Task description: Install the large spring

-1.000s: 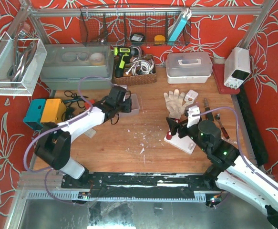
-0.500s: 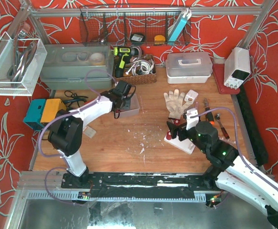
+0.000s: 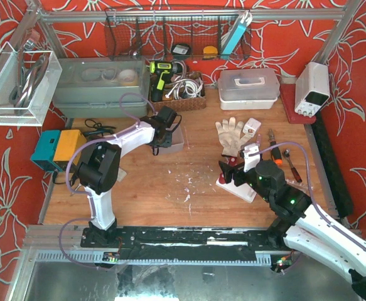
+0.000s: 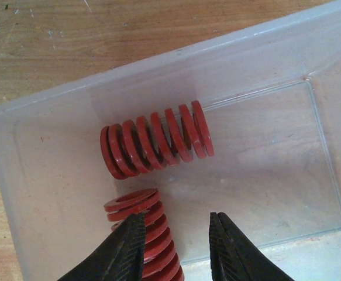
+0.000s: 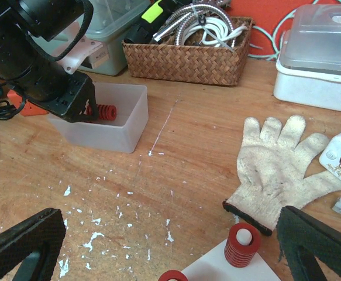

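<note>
Large spring (image 4: 134, 205) is lying inside the bin (image 4: 53, 105) beside 1 other spring (image 4: 155, 143). We are straddling it with the left gripper (image 4: 175, 219) for lifting out, jaws narrowly apart, though we cannot tell if they are pinching it. The right gripper (image 5: 170, 246) is hovering well apart from the bin, jaws spread wide.

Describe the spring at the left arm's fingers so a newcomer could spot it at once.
In front of the woven basket at the back of the table stands a translucent plastic bin holding two red coil springs. The asked-for spring lies partly hidden behind one of the left fingers; the other spring lies alone, in full view, across the middle.
</note>
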Available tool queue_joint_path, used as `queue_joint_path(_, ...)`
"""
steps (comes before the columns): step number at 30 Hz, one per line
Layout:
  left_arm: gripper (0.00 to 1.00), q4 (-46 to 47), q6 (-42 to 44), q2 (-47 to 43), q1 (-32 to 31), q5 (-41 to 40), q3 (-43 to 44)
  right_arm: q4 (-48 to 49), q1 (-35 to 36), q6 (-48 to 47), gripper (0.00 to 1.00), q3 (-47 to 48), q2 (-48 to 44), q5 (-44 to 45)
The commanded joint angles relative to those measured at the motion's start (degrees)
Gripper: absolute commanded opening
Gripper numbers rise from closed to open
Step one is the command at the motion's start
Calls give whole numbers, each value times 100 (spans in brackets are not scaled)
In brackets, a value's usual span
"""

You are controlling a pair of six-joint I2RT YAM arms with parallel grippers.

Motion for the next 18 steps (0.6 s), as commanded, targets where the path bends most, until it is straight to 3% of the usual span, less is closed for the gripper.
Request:
queue_joint_path(1,35,-401,-123,197,23,-100,228,67,1,12,99,-22,19,149)
queue_joint_path(9,47,-848,-80,245,17,-149,640,243,3,125,99,-156,67,134)
queue_joint_path(18,53,-1086,-674,328,-7,-193,908,259,6,192,99,-218,7,195)
